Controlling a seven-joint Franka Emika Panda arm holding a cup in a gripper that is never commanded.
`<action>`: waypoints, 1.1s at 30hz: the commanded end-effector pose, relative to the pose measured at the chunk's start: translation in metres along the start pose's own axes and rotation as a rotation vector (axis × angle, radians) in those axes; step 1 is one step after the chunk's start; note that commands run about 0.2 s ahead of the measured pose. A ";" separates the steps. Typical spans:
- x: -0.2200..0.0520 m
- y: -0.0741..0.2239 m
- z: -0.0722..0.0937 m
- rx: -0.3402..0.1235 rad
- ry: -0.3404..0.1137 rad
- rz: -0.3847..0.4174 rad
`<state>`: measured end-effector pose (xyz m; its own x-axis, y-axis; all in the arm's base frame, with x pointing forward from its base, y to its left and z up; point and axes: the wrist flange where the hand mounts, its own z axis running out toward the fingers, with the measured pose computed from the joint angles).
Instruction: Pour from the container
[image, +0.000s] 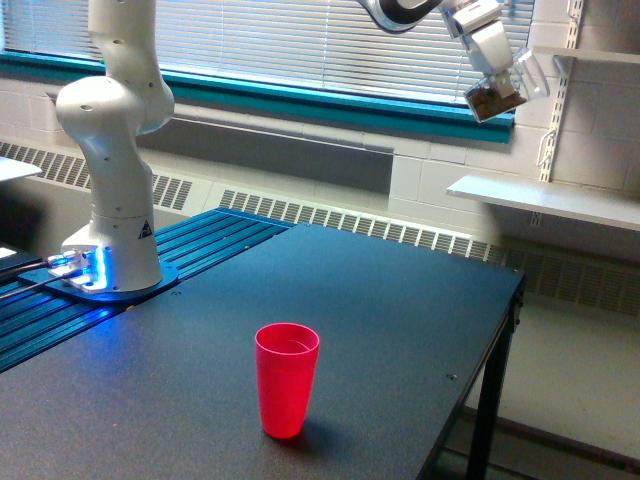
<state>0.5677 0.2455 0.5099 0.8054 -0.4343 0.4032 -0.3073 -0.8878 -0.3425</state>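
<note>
Clear cup (505, 92) (tilted) in hand (497, 70).

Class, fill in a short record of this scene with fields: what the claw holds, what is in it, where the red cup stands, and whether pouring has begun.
claw: claw high at the exterior view's upper right, shut on the clear cup
clear cup: tilted, brown material inside
red cup: red cup upright on the dark table, near the front
cup positions: clear cup far above and to the exterior view's right of the red cup
pouring: not yet begun; nothing falling
</note>
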 end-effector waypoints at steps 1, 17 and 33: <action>0.023 0.033 -0.003 -0.062 0.033 0.130; 0.032 0.100 -0.001 -0.207 0.065 0.280; 0.034 0.183 -0.003 -0.312 0.078 0.518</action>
<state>0.5455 0.0958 0.4668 0.5793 -0.7385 0.3449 -0.7074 -0.6658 -0.2373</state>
